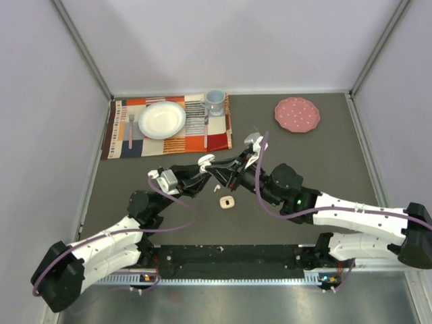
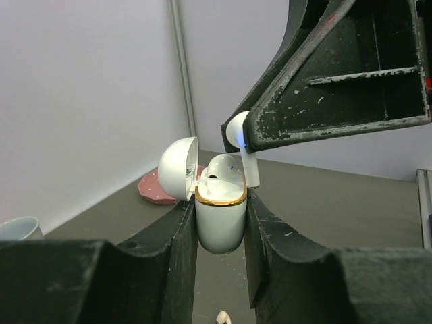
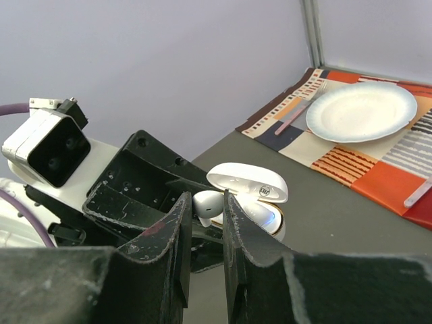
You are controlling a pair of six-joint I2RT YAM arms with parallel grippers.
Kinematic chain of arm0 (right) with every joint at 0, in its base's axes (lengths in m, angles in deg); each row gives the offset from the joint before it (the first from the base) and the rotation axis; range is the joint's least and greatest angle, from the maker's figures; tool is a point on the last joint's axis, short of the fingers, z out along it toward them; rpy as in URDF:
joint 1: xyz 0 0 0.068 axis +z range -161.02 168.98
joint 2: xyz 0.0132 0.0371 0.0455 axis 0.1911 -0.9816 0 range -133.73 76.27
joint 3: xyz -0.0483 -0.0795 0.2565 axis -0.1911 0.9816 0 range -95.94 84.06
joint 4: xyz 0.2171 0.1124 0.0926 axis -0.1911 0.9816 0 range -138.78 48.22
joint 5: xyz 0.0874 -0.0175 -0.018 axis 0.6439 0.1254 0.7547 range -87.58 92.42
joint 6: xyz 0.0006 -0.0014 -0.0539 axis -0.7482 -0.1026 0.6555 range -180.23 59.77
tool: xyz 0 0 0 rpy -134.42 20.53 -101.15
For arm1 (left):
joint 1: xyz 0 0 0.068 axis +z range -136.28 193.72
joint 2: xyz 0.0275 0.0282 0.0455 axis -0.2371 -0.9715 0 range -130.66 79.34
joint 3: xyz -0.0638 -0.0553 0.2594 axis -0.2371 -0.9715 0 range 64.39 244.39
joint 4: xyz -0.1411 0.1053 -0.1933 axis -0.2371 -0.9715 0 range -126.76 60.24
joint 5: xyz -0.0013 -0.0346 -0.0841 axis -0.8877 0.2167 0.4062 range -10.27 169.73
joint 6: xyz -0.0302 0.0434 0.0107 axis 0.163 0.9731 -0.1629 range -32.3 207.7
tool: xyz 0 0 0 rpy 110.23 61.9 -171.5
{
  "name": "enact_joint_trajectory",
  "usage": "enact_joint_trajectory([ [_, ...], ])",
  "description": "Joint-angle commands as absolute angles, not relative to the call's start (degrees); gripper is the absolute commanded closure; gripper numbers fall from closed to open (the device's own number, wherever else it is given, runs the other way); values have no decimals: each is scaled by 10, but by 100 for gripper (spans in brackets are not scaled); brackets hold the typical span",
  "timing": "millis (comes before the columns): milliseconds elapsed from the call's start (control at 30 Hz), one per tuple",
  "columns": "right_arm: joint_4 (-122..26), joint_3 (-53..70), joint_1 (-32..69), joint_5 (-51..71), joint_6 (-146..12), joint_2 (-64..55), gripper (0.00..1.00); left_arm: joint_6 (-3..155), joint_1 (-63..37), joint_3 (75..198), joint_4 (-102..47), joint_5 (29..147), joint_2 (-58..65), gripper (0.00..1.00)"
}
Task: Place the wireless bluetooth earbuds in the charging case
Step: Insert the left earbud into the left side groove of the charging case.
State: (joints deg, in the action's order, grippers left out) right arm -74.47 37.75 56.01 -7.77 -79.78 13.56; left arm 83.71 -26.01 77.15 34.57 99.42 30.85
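Note:
My left gripper (image 2: 220, 233) is shut on the white charging case (image 2: 220, 223), which has a gold rim and stands upright. Its lid (image 2: 179, 169) is swung open to the left. One earbud (image 2: 221, 167) sits in the case. My right gripper (image 3: 206, 209) is shut on a second white earbud (image 3: 208, 204), held just above the case's right edge with its stem (image 2: 251, 172) pointing down at the rim. In the right wrist view the open case (image 3: 266, 219) glows blue inside. In the top view both grippers (image 1: 226, 173) meet above the mid table.
A small white rounded item (image 1: 227, 202) lies on the grey table below the grippers, with a tiny white piece (image 1: 215, 187) near it. A striped placemat (image 1: 169, 138) with a plate (image 1: 162, 119), cup (image 1: 214, 101) and cutlery lies at the back left. A pink plate (image 1: 297, 115) sits back right.

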Motion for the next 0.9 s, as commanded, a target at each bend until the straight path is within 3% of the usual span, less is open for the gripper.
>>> enact_joint_trajectory([
  [0,-792,342,570,-88,-792,125,100,831,-257,773,380,998,316,100],
  [867,-817,349,570,-108,-799,103,100,806,-258,764,438,988,301,100],
])
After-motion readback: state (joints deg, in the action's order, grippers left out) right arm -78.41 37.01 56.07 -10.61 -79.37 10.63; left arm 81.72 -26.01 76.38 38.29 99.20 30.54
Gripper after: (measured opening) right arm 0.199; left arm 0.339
